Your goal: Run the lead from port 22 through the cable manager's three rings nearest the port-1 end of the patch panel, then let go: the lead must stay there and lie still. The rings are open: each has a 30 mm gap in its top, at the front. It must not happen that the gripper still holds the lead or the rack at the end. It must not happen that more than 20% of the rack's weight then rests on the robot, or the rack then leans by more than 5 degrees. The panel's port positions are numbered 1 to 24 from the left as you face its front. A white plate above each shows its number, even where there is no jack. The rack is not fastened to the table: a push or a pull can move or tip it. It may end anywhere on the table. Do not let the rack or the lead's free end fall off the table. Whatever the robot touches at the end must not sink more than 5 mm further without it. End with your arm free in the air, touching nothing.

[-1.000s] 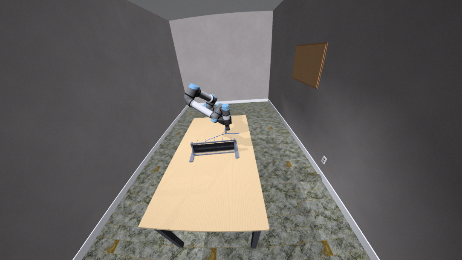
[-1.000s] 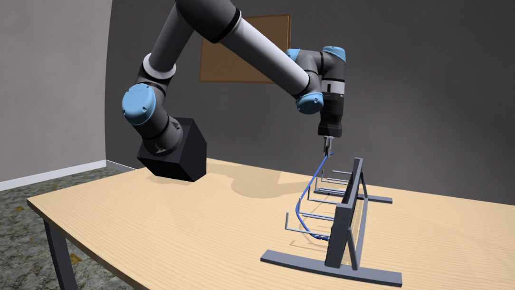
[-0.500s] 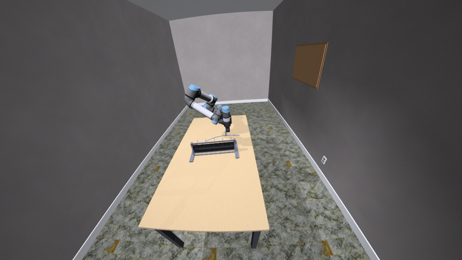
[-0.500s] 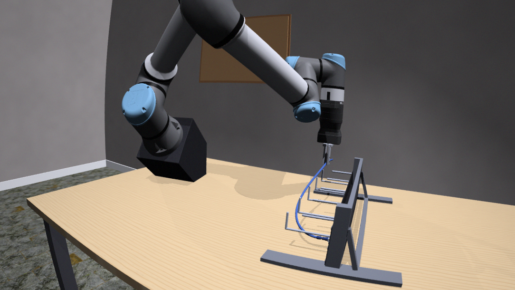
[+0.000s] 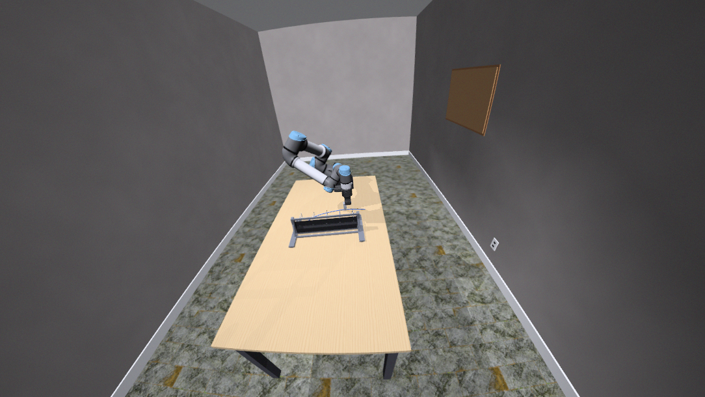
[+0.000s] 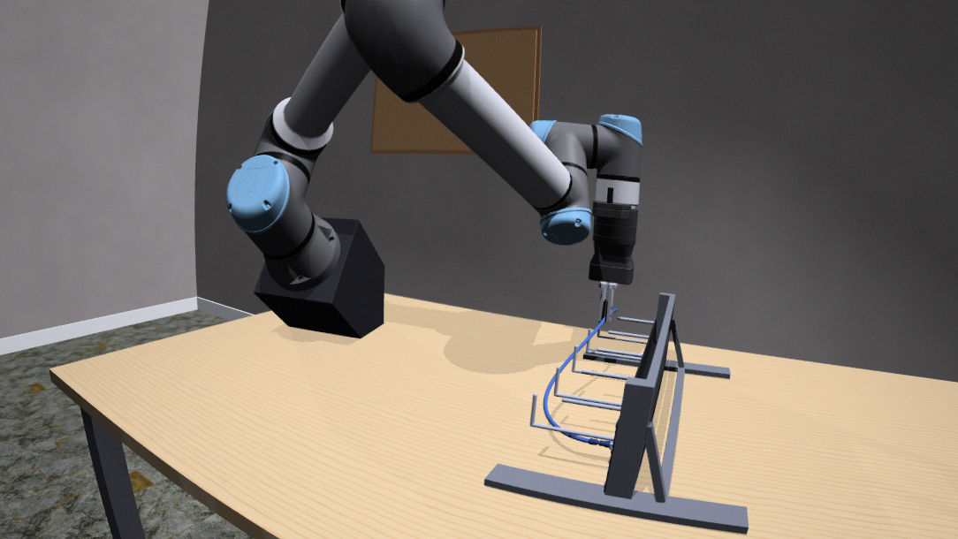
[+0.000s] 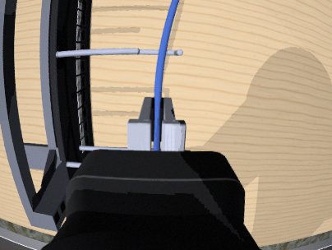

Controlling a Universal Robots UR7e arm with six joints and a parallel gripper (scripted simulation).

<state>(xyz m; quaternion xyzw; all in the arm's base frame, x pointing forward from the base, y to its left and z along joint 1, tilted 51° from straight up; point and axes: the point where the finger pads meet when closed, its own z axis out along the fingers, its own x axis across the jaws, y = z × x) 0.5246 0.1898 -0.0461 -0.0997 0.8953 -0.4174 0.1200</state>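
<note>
Exterior view: the lead point(image 5: 335, 210) point(image 6: 551, 385) point(image 7: 160, 74) is being held above the table point(image 5: 320, 296) point(image 6: 401, 402) point(image 7: 230, 25). Its plugged end is being kept at the near end of the rack point(image 5: 361, 235) point(image 6: 626, 436) point(image 7: 47, 82).

Pincer state?

Closed narrow, lead being pinched between the fingertips. The pincer point(image 5: 345, 206) point(image 6: 606, 315) point(image 7: 157, 111) is being pointed down at the far end, left of the panel.

Any rings done?

Can't be confirmed. In the wrist view a ring point(image 6: 606, 374) point(image 7: 99, 52) is being crossed by the lead; whether it's inside or above can't be told. Probably the laying-in stage.

Lead versus pincer?

Between the fingers; the long run is being bowed from there toward the near end. In the top view a short tail is being carried past the fingers, to the right.

Left to do?

Seating in all three far rings to be verified, then release and retreat. Rack is being left upright; a snagged ring could tip it.

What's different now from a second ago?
The tool has moved down, lowering the blue lead toward the rings. Nothing was newly gripped or let go: the tool is shut on the lead in the side view. The rack stayed put.
</note>
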